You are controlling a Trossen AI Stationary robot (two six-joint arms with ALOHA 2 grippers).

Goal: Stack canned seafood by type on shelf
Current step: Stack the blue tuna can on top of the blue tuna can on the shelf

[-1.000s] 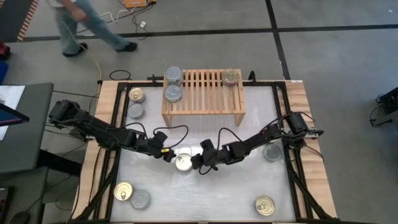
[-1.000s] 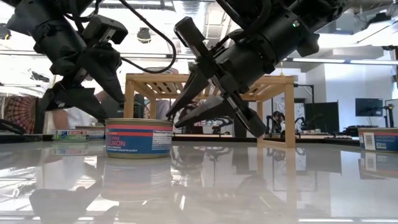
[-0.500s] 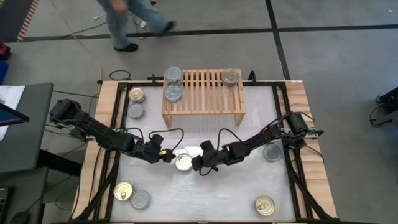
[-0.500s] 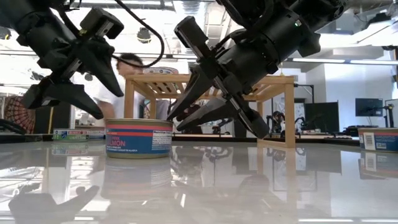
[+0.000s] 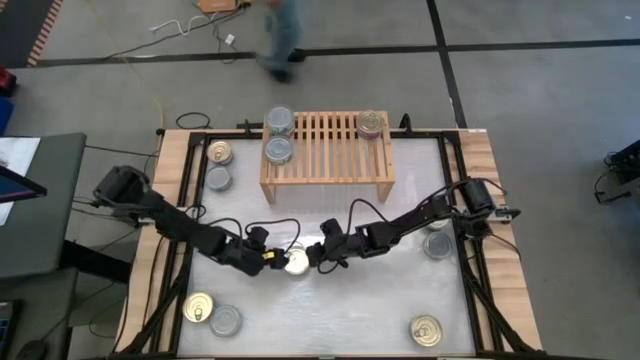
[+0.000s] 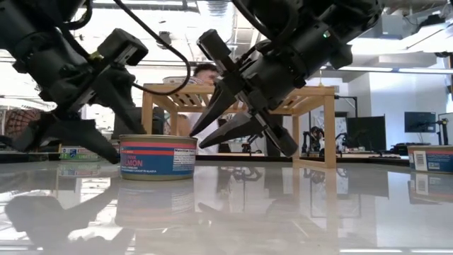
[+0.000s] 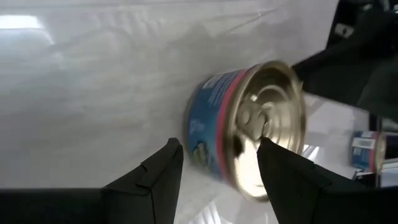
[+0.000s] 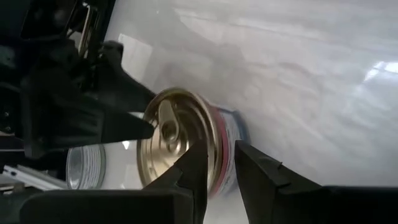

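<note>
The left tool (image 5: 270, 262) has dropped low beside the gold-lidded salmon tin (image 5: 295, 262), jaws parted and empty. Opposite, the right tool (image 5: 313, 254) flanks the tin, also parted. The tin sits on the surface (image 5: 340, 310), short of the shelf (image 5: 326, 150); a pickup looks imminent.

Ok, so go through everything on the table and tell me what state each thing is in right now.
middle can: upright on the table, gold pull-tab lid unopened, not gripped.
left gripper: open, low beside that can.
right gripper: open, at the can's other side.
shelf: standing upright.
shelf cans: upright, two at one end, one at the other.
loose cans: six, upright on the table.
</note>
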